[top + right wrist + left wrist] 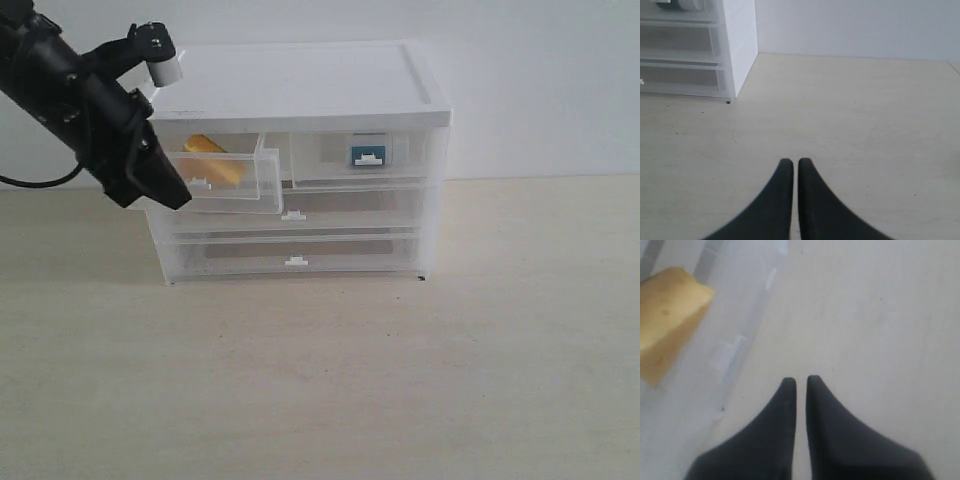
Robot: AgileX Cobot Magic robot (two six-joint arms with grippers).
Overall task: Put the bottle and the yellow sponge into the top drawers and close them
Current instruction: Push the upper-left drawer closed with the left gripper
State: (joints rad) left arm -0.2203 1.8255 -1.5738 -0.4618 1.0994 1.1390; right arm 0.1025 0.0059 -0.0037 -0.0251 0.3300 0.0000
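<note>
The biggest thing before me is the pale wooden desk point(400, 380), which fills most of the room's lower part and reaches back to a white wall. On it, towards the back, stands a small white plastic cabinet point(300, 90) with translucent drawers; its two full-width lower drawers point(296, 250) are pushed in. The black left arm point(70, 90) comes down from the upper left corner in a slant and ends in front of the cabinet's left side. Of the two small drawers on top, the left top drawer point(245, 185) is pulled out and hangs a little tilted, while the right top drawer point(330, 150) sits flush in the cabinet. The yellow sponge point(212, 152) lies inside the pulled-out left top drawer; the left wrist view shows it point(670, 325) behind the clear front wall. The bottle point(367, 148) is inside the shut right top drawer, and its teal body shines through the front, behind the small white tab handle. The left tool point(180, 198) has its two dark fingers pressed together and holds nothing; it point(800, 381) is just beside the front of the open drawer, and I cannot tell if it touches it. The right tool point(795, 161) is also pressed together and empty, well above the bare desk, well apart from the cabinet's right corner point(735, 50).
</note>
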